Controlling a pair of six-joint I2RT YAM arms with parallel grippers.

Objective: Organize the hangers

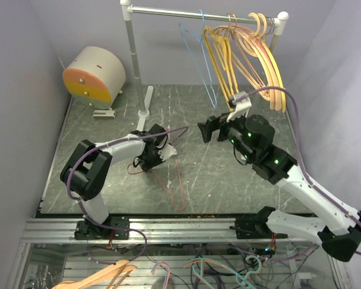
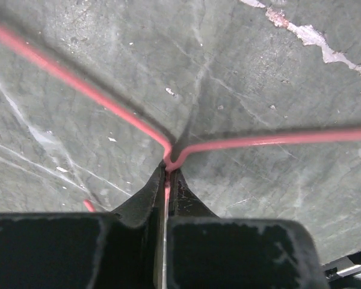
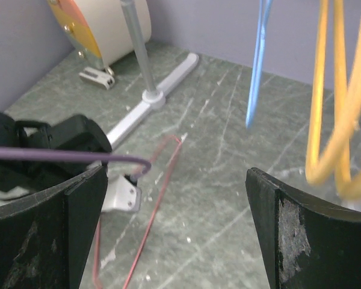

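My left gripper [image 2: 167,176] is clamped on the neck of the red wire hanger [image 2: 259,142], flat on the table [image 2: 228,72]; right gripper [image 3: 175,180] stands wide apart. Next, I reckon: open the left gripper and leave the hanger on the table.

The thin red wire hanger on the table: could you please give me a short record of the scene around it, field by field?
Thin red wire hanger: on the grey-green marbled table, pinched where its wires meet
Left gripper: shut on the thin red wire hanger
Right gripper: open, holding nothing
White-and-metal clothes rail: carries yellow and orange plastic hangers and a blue wire hanger
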